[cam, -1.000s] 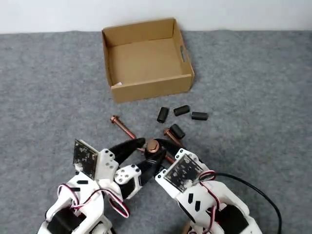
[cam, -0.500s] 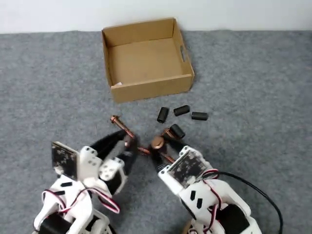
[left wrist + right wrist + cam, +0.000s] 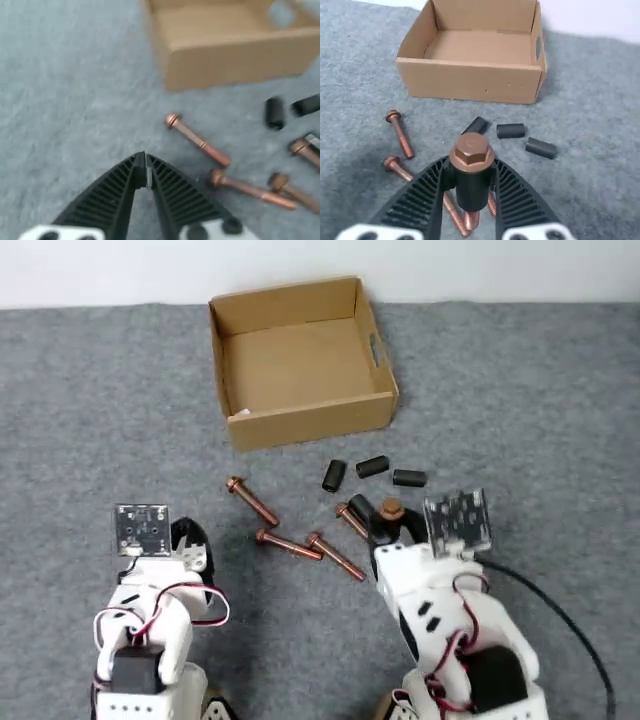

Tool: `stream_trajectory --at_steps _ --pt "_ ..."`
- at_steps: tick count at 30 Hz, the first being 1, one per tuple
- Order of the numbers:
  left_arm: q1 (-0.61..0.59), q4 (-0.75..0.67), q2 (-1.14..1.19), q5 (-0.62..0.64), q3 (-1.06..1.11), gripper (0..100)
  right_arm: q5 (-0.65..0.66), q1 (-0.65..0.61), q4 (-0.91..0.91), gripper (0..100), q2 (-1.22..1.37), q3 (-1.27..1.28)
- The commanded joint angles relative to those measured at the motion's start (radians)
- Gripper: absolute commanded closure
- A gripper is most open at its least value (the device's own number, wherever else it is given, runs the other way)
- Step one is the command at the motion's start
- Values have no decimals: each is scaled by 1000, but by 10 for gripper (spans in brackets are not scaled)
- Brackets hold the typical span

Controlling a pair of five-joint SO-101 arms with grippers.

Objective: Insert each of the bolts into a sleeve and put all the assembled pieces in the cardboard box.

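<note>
Where the sleeved bolt [image 3: 471, 187] is: upright in the right gripper [image 3: 470, 169], lifted off the carpet [image 3: 530, 400], at the right end of the scattered parts and nearer than the box.
Sleeved bolt: copper hex head on top, black sleeve round the shank, copper tip showing below the sleeve.
Right gripper: clamped on the sleeve, one ribbed finger on each side.
Left gripper [image 3: 145, 167]: tips drawn together with nothing between them, over bare carpet at the near left, left of the loose bolts.
Loose bolts [image 3: 288, 545]: four lie flat on the carpet between the two arms. One is farthest left, two lie side by side in the middle, and one is just beside the right gripper.
Loose sleeves [image 3: 372, 467]: three black ones lie in a loose row between the bolts and the box, apart from one another.
Fourth sleeve [image 3: 360, 506]: appears to lie against the rightmost loose bolt, partly hidden by the right gripper.
Cardboard box [image 3: 310, 422]: far centre, open upward, its floor in full sight, with a handle slot in the right wall.
</note>
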Motion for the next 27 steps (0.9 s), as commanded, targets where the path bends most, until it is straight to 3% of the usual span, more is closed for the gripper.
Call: stream_trajectory --at_steps 1,6,21,27 --pt "-28 -52 -8 -15 45 996 -49 15 1 989 191 -173" --pt "-25 -31 -8 -14 62 995 -75 16 -68 989 456 -344" --pt "-26 9 0 -11 62 995 -69 16 -585 989 1138 -738" --pt "-26 11 0 -12 62 995 -69 27 -707 989 1422 -947"
